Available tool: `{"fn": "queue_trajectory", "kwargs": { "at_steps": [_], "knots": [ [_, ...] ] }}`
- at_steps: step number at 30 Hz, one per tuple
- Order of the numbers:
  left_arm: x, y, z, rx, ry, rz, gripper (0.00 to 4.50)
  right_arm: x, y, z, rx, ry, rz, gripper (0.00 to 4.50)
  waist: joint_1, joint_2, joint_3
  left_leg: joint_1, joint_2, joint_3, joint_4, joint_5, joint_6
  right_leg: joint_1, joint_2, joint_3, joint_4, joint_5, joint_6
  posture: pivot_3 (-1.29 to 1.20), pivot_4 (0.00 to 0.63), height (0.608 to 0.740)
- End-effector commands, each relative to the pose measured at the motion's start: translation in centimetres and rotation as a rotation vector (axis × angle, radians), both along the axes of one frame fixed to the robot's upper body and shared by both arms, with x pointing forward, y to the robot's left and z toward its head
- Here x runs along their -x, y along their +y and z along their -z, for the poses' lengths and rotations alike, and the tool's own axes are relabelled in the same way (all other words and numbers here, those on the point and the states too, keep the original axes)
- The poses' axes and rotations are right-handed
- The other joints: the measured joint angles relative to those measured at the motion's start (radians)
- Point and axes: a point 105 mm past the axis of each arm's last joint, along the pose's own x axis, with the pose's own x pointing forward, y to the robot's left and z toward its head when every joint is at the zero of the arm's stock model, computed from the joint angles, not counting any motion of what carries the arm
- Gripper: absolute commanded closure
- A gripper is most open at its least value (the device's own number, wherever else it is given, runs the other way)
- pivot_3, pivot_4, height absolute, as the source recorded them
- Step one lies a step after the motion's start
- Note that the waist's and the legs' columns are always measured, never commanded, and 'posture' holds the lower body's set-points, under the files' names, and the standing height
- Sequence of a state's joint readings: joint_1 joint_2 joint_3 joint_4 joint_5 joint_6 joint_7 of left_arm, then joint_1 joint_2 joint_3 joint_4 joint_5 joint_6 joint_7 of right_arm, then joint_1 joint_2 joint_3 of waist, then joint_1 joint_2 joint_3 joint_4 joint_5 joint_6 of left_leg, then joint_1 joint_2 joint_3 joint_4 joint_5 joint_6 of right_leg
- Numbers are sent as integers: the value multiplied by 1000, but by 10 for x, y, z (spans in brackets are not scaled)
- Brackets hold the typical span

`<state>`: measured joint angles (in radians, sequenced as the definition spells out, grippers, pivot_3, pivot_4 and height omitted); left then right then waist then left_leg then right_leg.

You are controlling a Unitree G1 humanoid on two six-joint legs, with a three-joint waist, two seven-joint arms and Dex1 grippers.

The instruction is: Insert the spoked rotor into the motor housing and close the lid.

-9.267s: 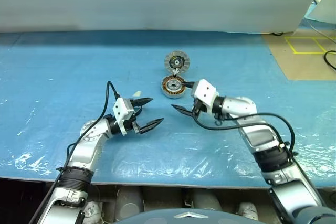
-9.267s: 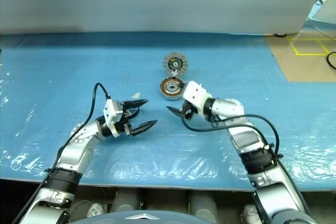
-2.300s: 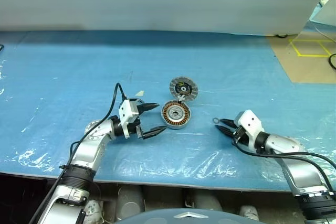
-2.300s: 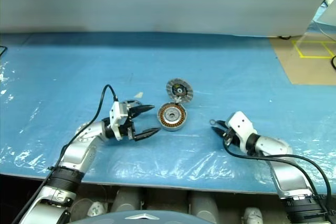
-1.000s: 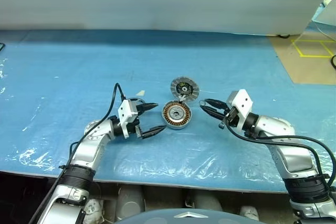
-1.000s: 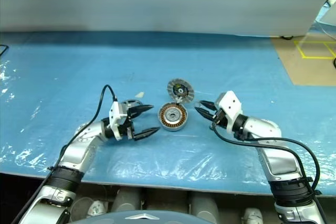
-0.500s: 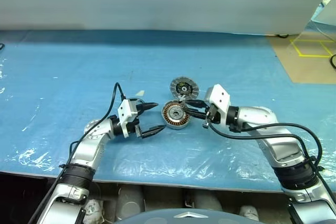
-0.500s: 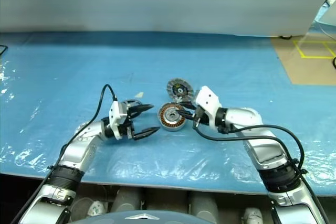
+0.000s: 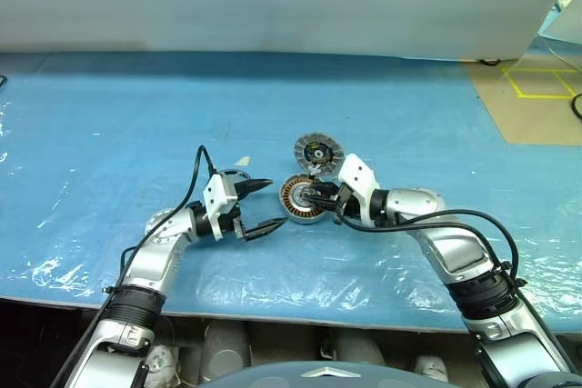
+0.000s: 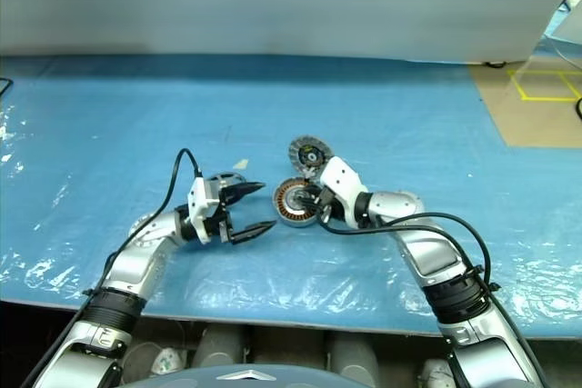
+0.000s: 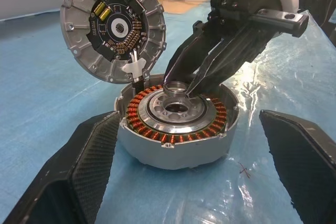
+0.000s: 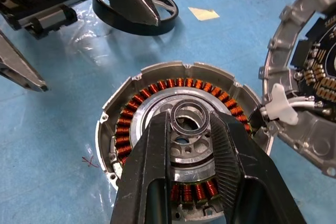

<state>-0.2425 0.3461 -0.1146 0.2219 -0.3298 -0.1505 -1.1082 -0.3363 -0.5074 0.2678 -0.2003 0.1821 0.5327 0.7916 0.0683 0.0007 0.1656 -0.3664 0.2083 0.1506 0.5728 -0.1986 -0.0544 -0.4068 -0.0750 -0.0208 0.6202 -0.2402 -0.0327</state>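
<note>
R gripper [image 12: 190,124]: jaws pinched on small metal ring [image 12: 190,117], held over centre of motor housing [image 12: 157,90]. Housing open, copper windings visible, sits mid-surface. Lid [image 11: 113,27] tilted up at housing's far edge, joined by white clip, dark board inside faces out.

L gripper [image 9: 258,207]: jaws spread wide, empty, level, just left of housing, not touching. Spoked rotor [image 12: 137,11] flat on surface behind L gripper.

Surface [image 9: 109,124]: blue sheet w/ clear plastic film, wrinkled near front edge. Grey wall behind. Brown floor w/ yellow tape lines [image 9: 532,79] far right.
</note>
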Motion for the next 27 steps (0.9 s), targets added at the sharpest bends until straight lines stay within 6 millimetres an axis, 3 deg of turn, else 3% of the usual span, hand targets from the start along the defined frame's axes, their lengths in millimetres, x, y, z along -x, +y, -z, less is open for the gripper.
{"fn": "queue_trajectory", "kwargs": {
  "at_steps": [1, 21, 27],
  "knots": [
    [0, 1, -5, 7, -33, 0, 0, 1, 2, -1, -5, -8, -5, 3802, 0, 0, 0, 0, 0, 0, 0, 0, 0, 0, 0, 0, 0, 0, 0, 0, 150, 740],
    [-1, 0, -6, -1, -32, 0, 0, 2, 7, 14, 63, -21, -28, 3802, 0, 0, 0, 1, 0, 0, 0, 0, 0, 0, 0, 0, 1, 0, 0, 0, 150, 740],
    [0, -1, -6, 0, -31, 1, 0, -4, 0, 7, 25, -25, 19, 3802, 0, 0, 0, 1, 0, 0, 0, 0, 0, 0, 0, 0, 1, 0, 0, 0, 150, 740]
  ]
}}
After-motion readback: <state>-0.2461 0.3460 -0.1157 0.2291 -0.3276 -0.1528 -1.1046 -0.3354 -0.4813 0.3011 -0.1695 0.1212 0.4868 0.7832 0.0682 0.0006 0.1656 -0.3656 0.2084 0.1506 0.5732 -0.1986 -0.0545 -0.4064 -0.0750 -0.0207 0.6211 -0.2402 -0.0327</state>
